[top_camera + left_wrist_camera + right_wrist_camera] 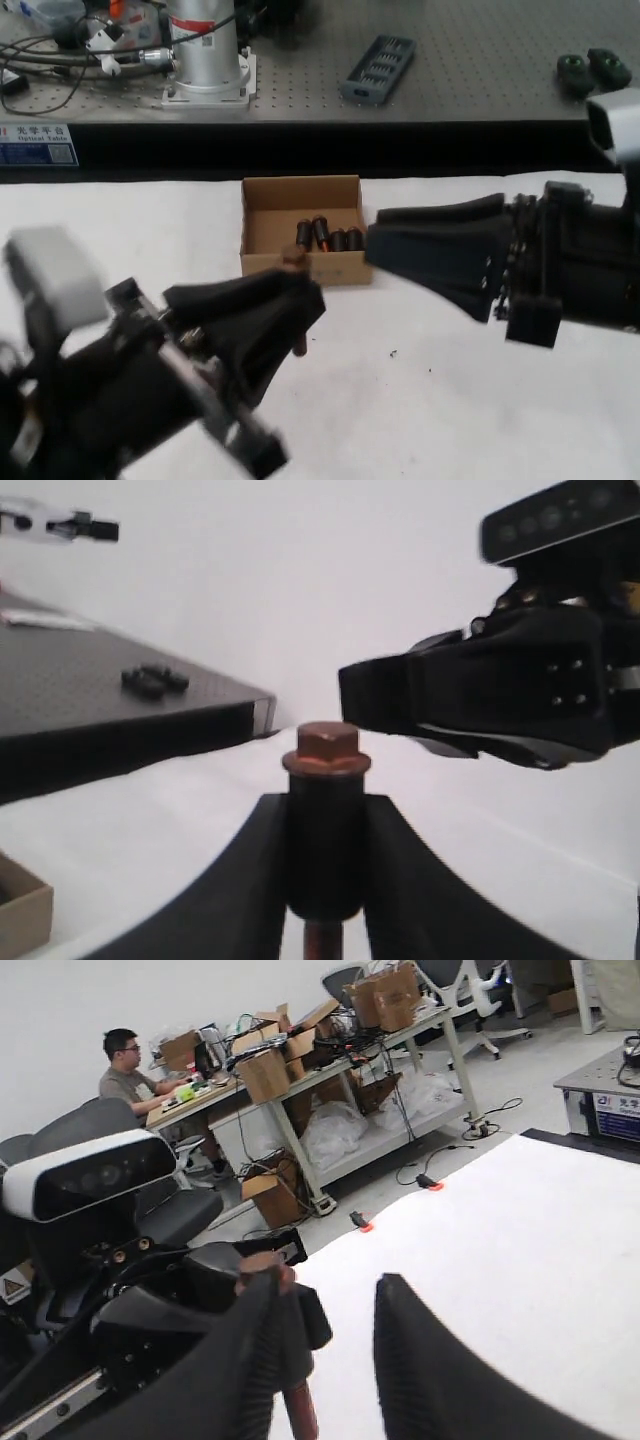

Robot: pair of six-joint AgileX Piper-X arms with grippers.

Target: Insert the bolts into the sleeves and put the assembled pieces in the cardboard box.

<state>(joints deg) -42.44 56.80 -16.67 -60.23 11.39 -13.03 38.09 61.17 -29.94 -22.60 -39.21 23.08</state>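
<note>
The bench (450,400) wore a white sheet from edge to edge. The cardboard box (300,196) sat on it toward the far side, open top up, its back wall close to the sheet's far edge. A tiny dark speck (392,353) lay on the cloth nearer the camera, well apart from the box. Behind stood a dark perforated table (480,60), and it carried a silver column (205,50) on a base plate, a slotted rack (378,68), two dark knobs (593,70) and loose cables (60,55).

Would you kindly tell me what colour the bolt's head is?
Coppery brown; the bolt head shows best in the left wrist view, above the black sleeve.
</note>
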